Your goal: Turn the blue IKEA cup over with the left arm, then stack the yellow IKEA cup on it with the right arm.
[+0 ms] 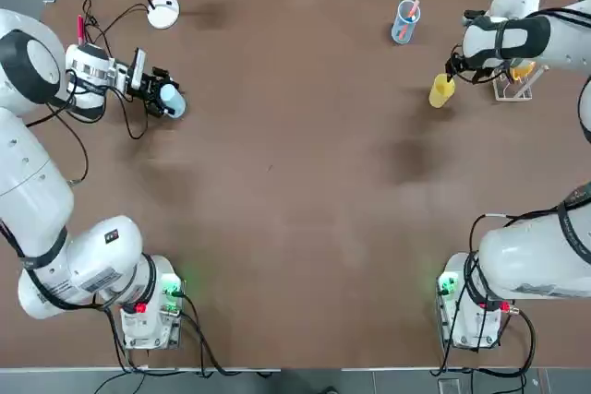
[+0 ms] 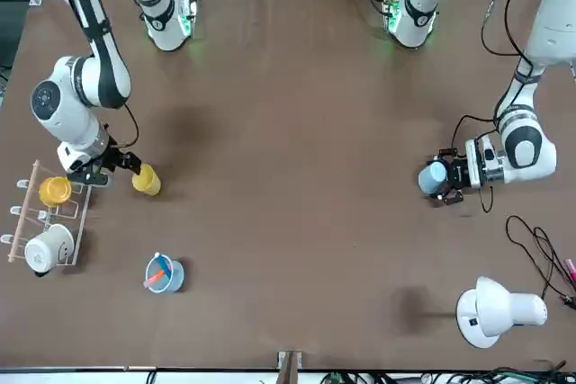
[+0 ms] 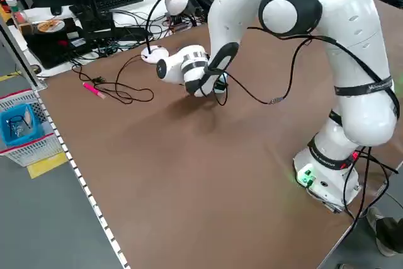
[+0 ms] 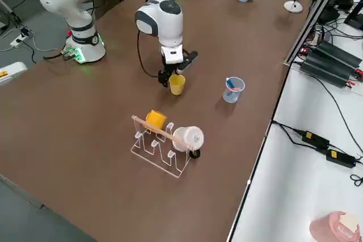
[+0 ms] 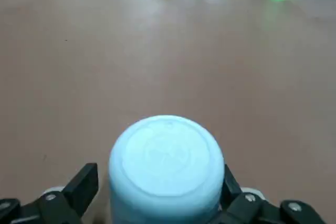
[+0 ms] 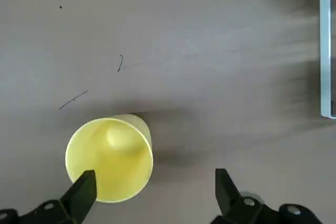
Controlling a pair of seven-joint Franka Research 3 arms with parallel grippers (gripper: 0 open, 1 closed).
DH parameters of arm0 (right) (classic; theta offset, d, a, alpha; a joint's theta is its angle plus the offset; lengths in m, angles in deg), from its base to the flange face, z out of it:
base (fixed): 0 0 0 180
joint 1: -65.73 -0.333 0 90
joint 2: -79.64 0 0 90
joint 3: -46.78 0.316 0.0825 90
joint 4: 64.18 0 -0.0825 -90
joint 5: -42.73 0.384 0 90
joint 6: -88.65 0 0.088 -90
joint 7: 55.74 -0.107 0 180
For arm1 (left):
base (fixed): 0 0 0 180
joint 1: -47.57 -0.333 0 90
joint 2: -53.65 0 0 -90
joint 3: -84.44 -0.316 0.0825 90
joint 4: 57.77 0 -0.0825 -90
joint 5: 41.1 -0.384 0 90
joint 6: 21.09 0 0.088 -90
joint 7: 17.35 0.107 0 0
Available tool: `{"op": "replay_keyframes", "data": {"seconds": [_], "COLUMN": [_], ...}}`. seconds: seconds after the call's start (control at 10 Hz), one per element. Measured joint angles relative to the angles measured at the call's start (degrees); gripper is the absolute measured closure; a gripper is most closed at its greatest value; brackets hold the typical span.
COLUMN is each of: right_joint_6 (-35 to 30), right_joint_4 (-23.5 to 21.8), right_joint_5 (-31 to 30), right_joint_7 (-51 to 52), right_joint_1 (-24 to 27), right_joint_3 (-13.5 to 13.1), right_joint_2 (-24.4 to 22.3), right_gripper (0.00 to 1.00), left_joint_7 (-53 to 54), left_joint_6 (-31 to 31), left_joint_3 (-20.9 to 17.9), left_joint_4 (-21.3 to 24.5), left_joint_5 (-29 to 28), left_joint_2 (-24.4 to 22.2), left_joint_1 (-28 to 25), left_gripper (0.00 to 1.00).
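Left station: we find the blue cup (image 5: 167,161) on the left side of the table (image 1: 305,191), between the spread fingers of the left gripper (image 5: 160,172). The jaws stand wide; a narrow gap shows along one flank, so we do not read a firm grip. The closed base faces up and the mouth down, with the long axis near vertical. We judge the turn-over complete or nearly so. The shell looks like thin, light plastic, fairly stiff, smooth enough to slip and easy to tip if brushed. We would withdraw both fingers evenly, clear of the wall.

Right station: we find the yellow cup (image 6: 109,156) toward the far right of the table, just short of the rack (image 1: 517,89). The right gripper (image 6: 156,174) is close by, jaws wide and holding nothing. The cup is off-centre, toward one finger. Its mouth faces up, its base down; the long axis appears roughly upright. We expect the same light, springy handling: unlikely to break, but the rim may flex under a hard squeeze. We would centre the jaws first, then take opposite sides at mid-wall with modest force, keeping clear of the rim.
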Motion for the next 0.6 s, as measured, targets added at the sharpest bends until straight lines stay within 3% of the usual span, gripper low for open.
{"op": "replay_keyframes", "data": {"seconds": [0.6], "right_joint_6": [5.18], "right_joint_4": [-0.46], "right_joint_5": [-0.03], "right_joint_7": [0.01], "right_joint_1": [0.00], "right_joint_3": [0.01], "right_joint_2": [3.37], "right_gripper": [0.00], "left_joint_7": [0.01], "left_joint_6": [-0.96], "left_joint_3": [0.00], "left_joint_4": [0.04], "left_joint_5": [0.01], "left_joint_2": [0.73], "left_joint_1": [0.11], "left_gripper": [0.02]}}
